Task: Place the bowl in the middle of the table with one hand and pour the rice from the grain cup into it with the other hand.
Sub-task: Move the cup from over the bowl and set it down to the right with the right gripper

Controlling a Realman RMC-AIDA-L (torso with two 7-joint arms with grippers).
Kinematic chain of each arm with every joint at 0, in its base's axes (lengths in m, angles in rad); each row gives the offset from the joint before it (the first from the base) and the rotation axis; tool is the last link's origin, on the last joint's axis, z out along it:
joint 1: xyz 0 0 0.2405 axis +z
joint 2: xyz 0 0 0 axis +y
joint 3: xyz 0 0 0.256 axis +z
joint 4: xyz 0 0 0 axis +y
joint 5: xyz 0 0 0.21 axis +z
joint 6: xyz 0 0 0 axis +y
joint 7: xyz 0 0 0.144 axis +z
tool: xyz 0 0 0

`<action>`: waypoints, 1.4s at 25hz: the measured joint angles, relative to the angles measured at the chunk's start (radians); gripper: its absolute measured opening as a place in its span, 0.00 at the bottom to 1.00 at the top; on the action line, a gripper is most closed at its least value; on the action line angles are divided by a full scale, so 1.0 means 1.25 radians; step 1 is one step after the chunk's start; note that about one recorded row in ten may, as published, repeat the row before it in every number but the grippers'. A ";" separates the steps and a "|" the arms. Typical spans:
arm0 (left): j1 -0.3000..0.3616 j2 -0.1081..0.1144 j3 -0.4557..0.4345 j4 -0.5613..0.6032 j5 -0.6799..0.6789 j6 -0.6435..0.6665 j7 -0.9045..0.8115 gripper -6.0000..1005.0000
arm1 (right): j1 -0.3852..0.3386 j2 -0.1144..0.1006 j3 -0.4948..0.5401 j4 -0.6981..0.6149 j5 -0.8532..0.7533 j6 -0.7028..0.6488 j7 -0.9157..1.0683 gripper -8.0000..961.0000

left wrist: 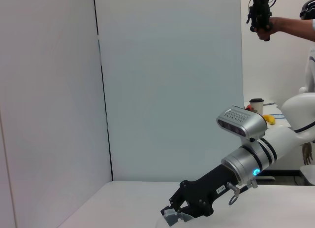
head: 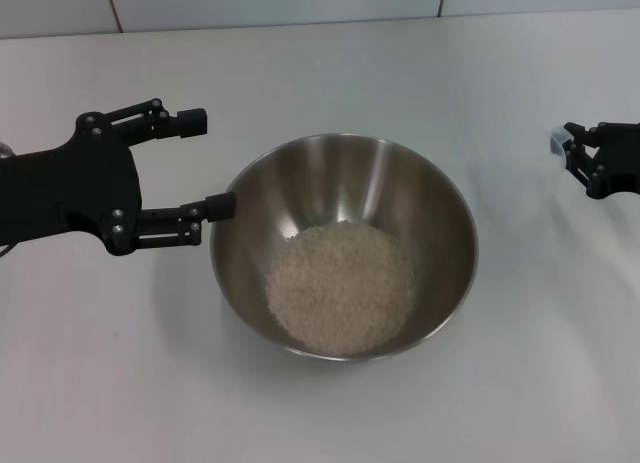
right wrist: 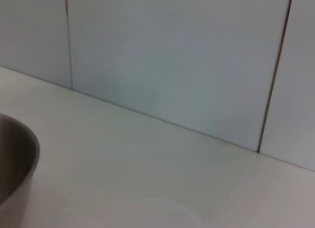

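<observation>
The steel bowl [head: 345,178] stands in the middle of the white table [head: 330,63], with a mound of rice [head: 340,288] in its bottom. My left gripper [head: 205,165] is open just left of the bowl, and its nearer fingertip [head: 222,205] is at the rim. At the table's far right, my right gripper [head: 572,161] is shut on the clear grain cup [head: 555,138], which looks empty. The left wrist view shows that gripper [left wrist: 176,215] low over the table with the cup [left wrist: 173,218] at its tips. An edge of the bowl [right wrist: 19,154] shows in the right wrist view.
Pale wall panels [right wrist: 172,55] close off the table's far side. A person [left wrist: 290,26] holding a handheld device stands beyond the right arm [left wrist: 246,161], away from the table.
</observation>
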 joint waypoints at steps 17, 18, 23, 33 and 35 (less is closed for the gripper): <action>0.007 0.002 -0.002 0.002 0.004 0.005 0.000 0.84 | -0.008 -0.002 0.009 0.013 0.003 -0.006 0.050 0.51; 0.007 0.002 -0.002 0.002 0.004 0.005 0.000 0.84 | -0.008 -0.002 0.009 0.013 0.003 -0.006 0.050 0.55; 0.007 0.002 -0.003 0.000 0.005 0.006 0.000 0.84 | -0.021 0.004 0.002 0.013 -0.001 -0.011 0.044 0.65; 0.007 0.001 0.001 -0.001 0.003 0.008 0.010 0.84 | -0.108 0.007 0.010 -0.014 0.056 -0.106 0.040 0.65; 0.007 0.001 0.001 -0.002 0.002 0.008 0.010 0.84 | -0.126 0.007 0.013 -0.019 0.072 -0.122 0.038 0.65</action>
